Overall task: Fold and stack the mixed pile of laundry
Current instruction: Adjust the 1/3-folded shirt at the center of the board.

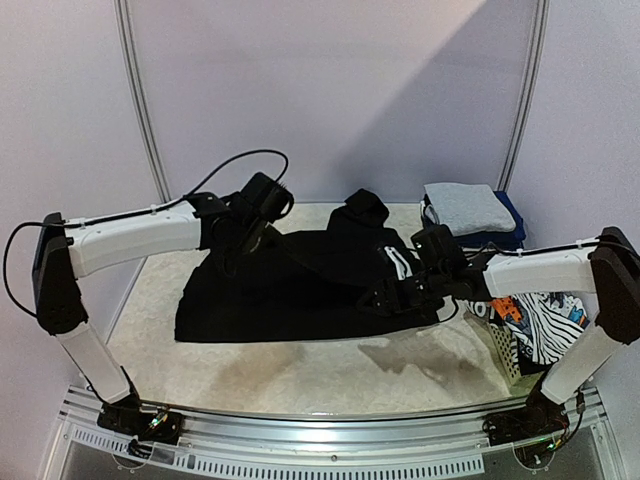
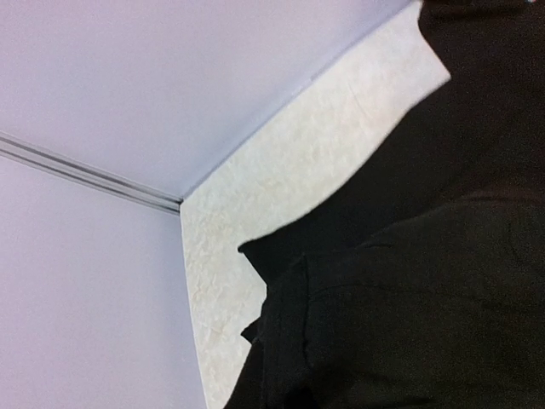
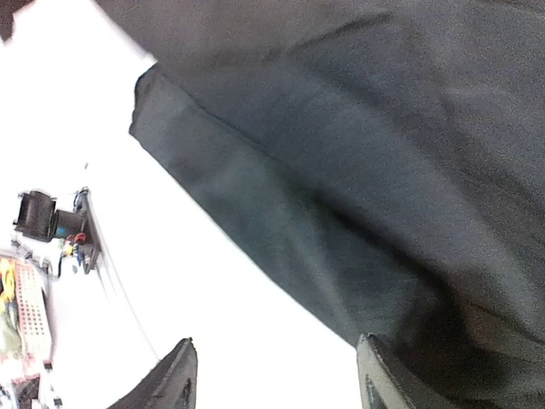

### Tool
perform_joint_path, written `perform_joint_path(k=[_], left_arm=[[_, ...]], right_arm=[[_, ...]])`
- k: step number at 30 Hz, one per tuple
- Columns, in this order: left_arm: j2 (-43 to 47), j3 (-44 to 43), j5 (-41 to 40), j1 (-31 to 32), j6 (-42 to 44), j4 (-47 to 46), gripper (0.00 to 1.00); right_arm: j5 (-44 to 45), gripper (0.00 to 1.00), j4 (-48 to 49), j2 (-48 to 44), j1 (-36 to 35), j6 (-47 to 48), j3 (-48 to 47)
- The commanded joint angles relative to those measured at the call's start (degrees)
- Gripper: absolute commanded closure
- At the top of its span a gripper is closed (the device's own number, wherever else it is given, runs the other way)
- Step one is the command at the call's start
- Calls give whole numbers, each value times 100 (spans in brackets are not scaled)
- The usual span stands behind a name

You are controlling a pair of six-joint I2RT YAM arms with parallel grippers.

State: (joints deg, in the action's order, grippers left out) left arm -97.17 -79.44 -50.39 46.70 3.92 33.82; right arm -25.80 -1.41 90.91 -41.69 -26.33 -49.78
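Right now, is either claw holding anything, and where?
The left gripper appears shut on the black hooded top, pinching a raised part of it. The right gripper is open, holding nothing.

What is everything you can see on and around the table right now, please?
black hooded top: one, black, spread across table centre
grey shirt: one, grey, folded, back-right stack top
navy pieces: count unclear, navy, under grey shirt
basket: one, white lattice, right near edge
printed garment: one, orange-black-white, in basket
striped garment: one, black-white, in basket
table: one, pale speckled, under everything
left gripper: one, black, shut on hooded top's back-left
right gripper: one, black, open by hooded top's right edge
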Motion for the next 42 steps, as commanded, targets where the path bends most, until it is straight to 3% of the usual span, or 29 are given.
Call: perform_joint_path(k=[1,6,10,14,20,24,32,37,42], left_arm=[[-369,-1190,37,-99,386,132,100],[-958,-2553,30,-125,820,156,100],[-1495,-3498,143,-126,1127,173,100],[-1905,-4155,253,-105,1314,175,100],[-1966,-4260,332,18,1554,-235,100],[-1894,-4440,143,24,1544,-390,100],[-1871,-4524,-81,-3,1491,-634,100],[-1826,-4463,-746,-130,1054,-673,100],[-1552,-4153,-181,-292,743,-631,100]], right_arm=[[42,40,475,-245,-389,78,-24],[40,56,1192,91,-499,-143,95],[589,62,1146,633,-501,-72,-163],[1229,64,830,1317,-499,96,-635],[2622,63,289,1959,-444,98,-1105],[3106,57,150,2152,-445,169,-1313],[3106,29,-36,2223,-422,388,-1458],[2985,12,-56,2283,-336,409,-1572],[2822,6,-152,2392,-291,414,-1634]])
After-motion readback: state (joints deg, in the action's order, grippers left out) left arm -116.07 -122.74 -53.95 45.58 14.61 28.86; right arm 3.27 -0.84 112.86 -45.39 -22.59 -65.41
